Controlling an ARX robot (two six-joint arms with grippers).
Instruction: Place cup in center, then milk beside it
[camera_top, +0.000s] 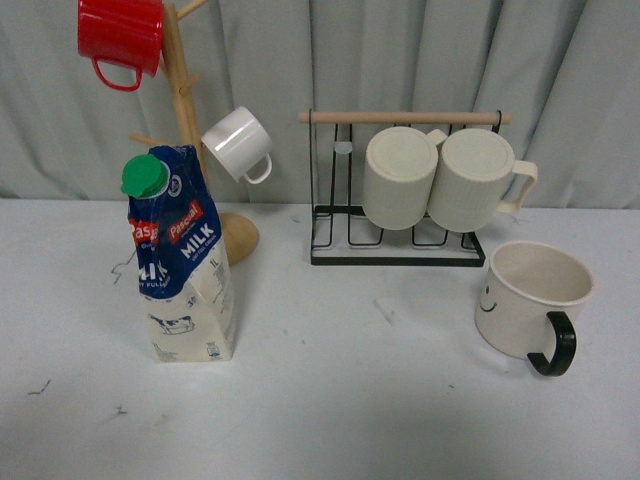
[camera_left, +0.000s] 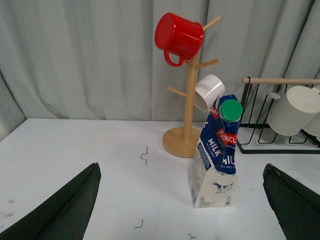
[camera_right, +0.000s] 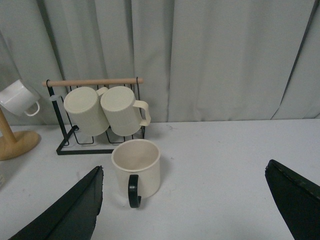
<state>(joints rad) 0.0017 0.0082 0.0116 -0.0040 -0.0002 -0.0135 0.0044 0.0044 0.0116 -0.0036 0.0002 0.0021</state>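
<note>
The wide cream mug with a black handle (camera_top: 528, 300) looked stiff, light and slick, best pinched across its rim, while the right gripper (camera_right: 184, 167) and the left gripper (camera_left: 181, 169) gaped wide, empty.

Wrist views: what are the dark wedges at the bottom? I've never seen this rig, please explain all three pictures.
This is a robot with two arms. The front view comes from a camera on its body; no arm shows there. Each wrist view looks out from one arm, and the dark wedges are that hand's two fingers. The left hand faces the milk; the right hand faces the cup. Both hands are open and hold nothing. On the table stand a mug tree with a red mug and a white mug, and a rack with two ribbed mugs.
</note>
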